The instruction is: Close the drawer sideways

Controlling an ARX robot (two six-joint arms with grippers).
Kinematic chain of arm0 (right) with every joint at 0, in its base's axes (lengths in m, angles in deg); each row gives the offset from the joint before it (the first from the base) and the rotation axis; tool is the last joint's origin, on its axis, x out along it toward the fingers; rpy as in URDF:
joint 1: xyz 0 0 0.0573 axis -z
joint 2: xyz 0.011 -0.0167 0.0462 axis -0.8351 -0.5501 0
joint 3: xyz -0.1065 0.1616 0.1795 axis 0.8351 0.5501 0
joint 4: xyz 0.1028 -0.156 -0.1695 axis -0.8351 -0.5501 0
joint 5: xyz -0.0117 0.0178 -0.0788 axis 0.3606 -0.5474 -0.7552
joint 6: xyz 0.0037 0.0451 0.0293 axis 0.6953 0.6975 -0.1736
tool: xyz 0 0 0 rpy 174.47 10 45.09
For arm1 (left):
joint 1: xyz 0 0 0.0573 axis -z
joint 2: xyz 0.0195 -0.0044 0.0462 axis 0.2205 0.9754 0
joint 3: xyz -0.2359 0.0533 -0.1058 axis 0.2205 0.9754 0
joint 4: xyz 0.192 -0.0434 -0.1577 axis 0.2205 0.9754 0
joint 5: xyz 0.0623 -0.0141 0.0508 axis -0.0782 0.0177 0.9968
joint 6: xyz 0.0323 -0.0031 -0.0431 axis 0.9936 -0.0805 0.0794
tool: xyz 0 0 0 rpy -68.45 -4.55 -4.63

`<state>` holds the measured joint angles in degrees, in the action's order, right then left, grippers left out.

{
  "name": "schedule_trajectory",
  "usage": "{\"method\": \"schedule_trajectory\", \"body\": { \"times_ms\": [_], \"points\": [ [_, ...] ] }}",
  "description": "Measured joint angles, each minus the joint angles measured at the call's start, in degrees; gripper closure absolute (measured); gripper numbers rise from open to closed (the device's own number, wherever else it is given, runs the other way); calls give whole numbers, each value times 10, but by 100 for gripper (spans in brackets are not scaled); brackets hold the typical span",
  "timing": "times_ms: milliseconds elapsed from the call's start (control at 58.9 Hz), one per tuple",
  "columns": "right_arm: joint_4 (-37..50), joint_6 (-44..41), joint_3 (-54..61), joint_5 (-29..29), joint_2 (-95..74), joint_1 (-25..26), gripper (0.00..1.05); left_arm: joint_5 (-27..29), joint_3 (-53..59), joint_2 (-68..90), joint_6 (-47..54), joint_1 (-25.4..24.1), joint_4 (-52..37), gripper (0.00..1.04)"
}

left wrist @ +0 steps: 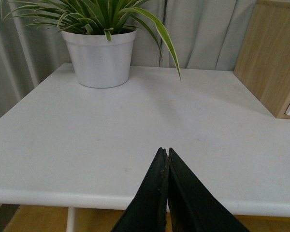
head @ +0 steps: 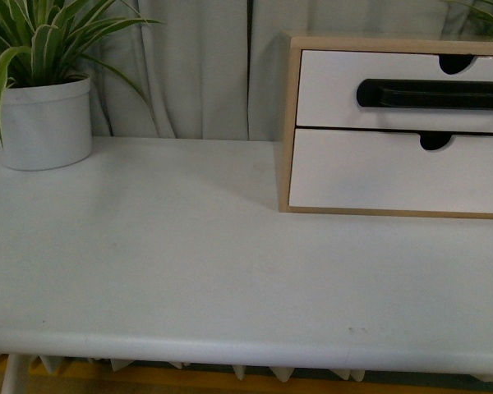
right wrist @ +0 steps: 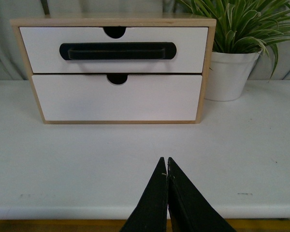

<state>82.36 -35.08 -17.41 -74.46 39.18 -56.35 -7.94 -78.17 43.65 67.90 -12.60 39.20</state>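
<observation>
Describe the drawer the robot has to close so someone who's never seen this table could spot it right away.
On the white table stands a light-wood box with two white drawers stacked. The drawer is the upper one. Both have a semicircular notch in the top edge, but only this one carries a long black bar handle.

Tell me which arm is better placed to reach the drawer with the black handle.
Right. The right gripper points at the drawer, while the left gripper faces a potted plant and sees only the wooden box's side.

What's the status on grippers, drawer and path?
Left gripper shut, right gripper shut, both empty. Handled drawer looks flush in its box. Table ahead clear.
</observation>
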Motion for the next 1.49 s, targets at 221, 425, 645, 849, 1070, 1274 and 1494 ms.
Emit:
{"method": "schedule_trajectory", "body": {
  "times_ms": [221,425,645,849,1070,1274,1494],
  "points": [
    [1,0,14,0,10,0,104,-1,16,-39,0,0,14,101],
    [5,0,39,0,33,-1,104,-1,16,-79,-1,0,54,101],
    [5,0,39,0,34,-1,104,-2,16,-161,-1,0,157,101],
    [5,0,39,0,35,0,103,-1,16,-197,-2,0,177,100],
    [5,0,39,0,35,-1,61,-1,16,-198,-2,0,178,58],
    [5,0,39,0,35,0,25,-1,16,-198,-2,0,178,21],
    [5,1,39,0,35,0,9,-1,16,-198,-2,0,178,6]
  ]
}}
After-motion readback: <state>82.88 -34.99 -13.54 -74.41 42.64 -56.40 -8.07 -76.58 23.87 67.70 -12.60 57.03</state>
